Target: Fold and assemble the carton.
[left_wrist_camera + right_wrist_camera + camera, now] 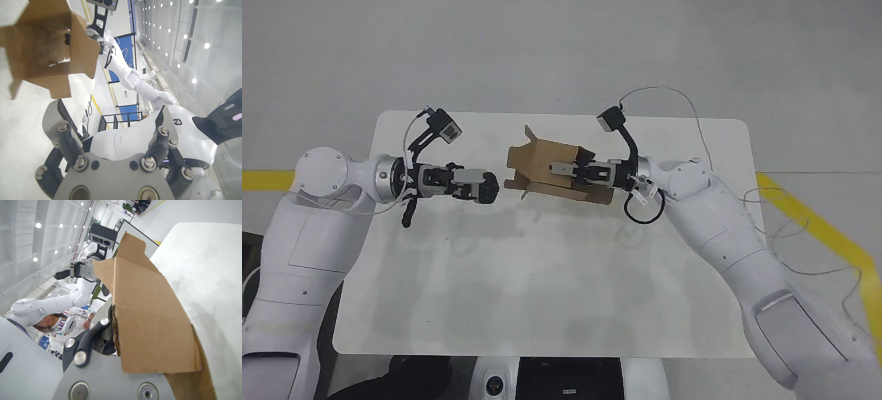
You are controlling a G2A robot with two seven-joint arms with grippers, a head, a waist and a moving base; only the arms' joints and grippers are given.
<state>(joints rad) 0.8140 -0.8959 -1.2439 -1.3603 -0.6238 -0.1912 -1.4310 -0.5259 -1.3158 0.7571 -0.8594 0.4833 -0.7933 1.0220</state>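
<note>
White table [542, 290], carton [527, 160] clamped in right hand [570, 172] — left hand [492, 187] spread, just beside it.

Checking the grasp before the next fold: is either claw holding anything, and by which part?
The right claw grips the carton by a side wall's edge, one finger inside. The left claw is open, holding nothing.
</note>
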